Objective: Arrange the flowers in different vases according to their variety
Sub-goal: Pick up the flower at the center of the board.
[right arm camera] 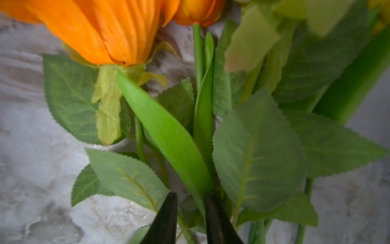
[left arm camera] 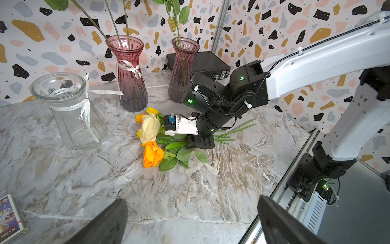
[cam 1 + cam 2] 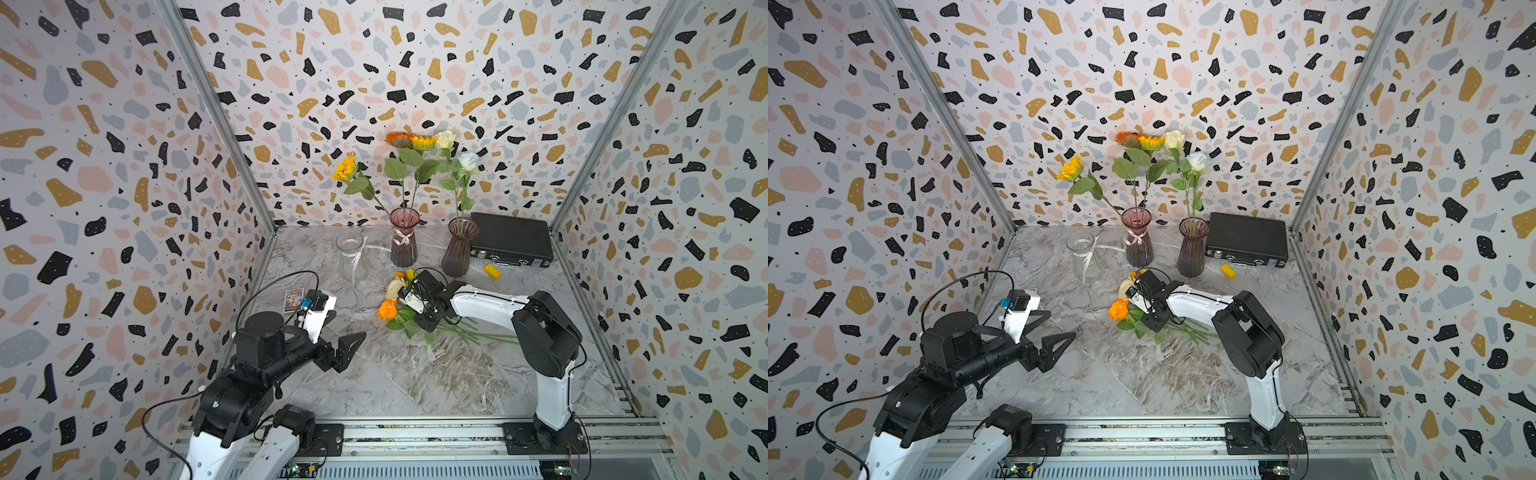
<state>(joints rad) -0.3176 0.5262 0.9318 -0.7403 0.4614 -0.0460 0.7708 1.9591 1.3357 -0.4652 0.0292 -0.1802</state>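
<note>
In a top view, the loose flowers [image 3: 395,305] lie on the bench [image 3: 415,374] before the vases [image 3: 404,243], with the right pincer [image 3: 420,322] down among them. In the left wrist view, the left pincer [image 2: 190,209] gapes wide above the bench. In the right wrist view, the right pincer is part open around green tulip stalks [image 1: 202,137] beside the orange rose [image 1: 101,27].

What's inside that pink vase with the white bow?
Three sunflowers stand in the pink vase; their stems enter its mouth. The dark glass hides the stem ends.
</note>
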